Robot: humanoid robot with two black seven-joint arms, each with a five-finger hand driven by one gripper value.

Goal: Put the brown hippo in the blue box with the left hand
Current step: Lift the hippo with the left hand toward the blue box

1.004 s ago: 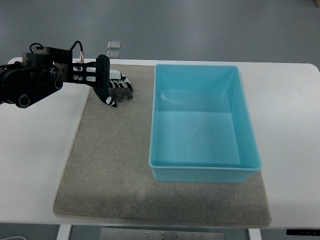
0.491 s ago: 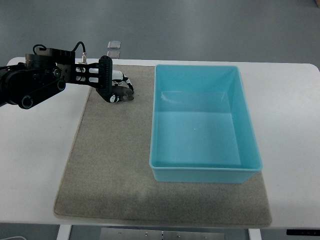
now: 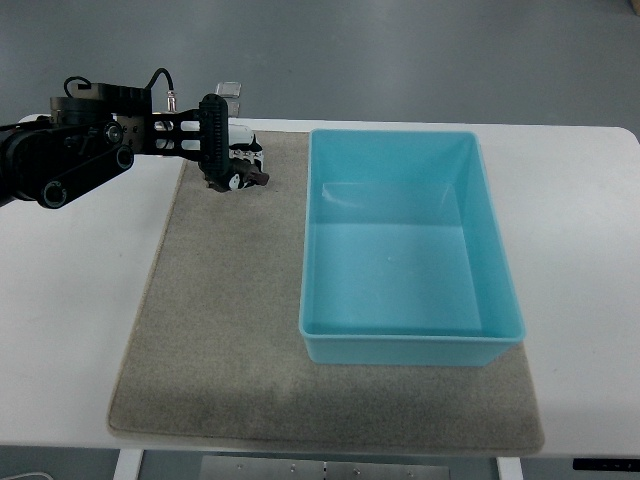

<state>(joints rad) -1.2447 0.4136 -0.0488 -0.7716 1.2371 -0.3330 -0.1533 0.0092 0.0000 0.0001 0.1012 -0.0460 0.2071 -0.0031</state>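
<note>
Hippo (image 3: 252, 177) first: a small brown toy at the far left of the mat, almost buried under the left hand, only a dark brown sliver poking out to the right of the fingers. From the little on show it looks light and compact; whether it is soft or hard plastic cannot be told from here. A grip across the body, not a leg or the snout, seems the safest hold, since a toy this small could squirt out of stiff fingers.

Starting near: the grey-brown mat (image 3: 220, 340) lies bare along its near stretch, spread over the white table (image 3: 70, 330). To the right sits the blue box (image 3: 398, 250), open-topped and empty, its left wall just right of the toy and apart from it.

Farther back, the left hand (image 3: 225, 160) reaches in from the left edge, black fingers curled down around the hippo with white parts showing between them. It appears to have the toy clamped, though whether the toy is clear of the mat cannot be told. Beyond the table's far edge, a small pale tile (image 3: 229, 90) lies on the floor.
</note>
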